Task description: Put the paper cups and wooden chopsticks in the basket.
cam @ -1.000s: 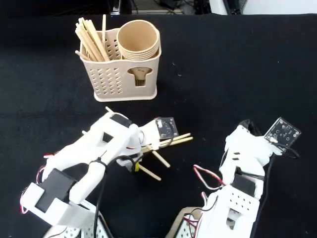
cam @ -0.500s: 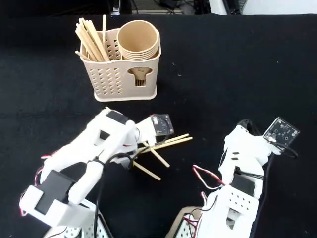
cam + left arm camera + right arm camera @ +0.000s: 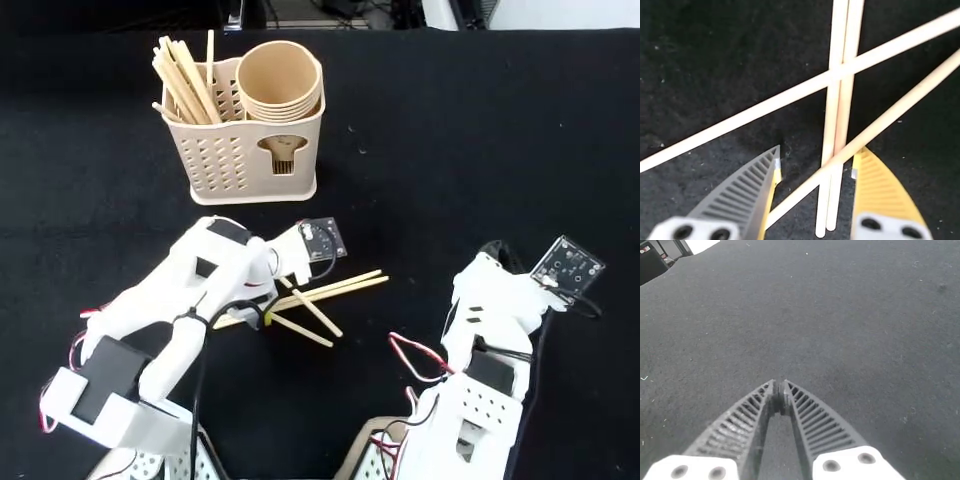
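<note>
Black counter seen from the high view. The left arm stretches from the lower left corner toward the frame centre, its wrist tipped down over the loose wooden chopsticks. The right arm is folded back on itself at the lower right, its head low over bare cloth. The basket stands upright at upper left, well apart from both arms. It holds the nested paper cups in its right compartment and a bundle of chopsticks leaning in its left one. The loose chopsticks lie crossed on the counter at centre, below the basket. The left fingers are spread apart astride a parallel pair of sticks, gripping none. The right fingers are pressed together at the tips, holding nothing.
</note>
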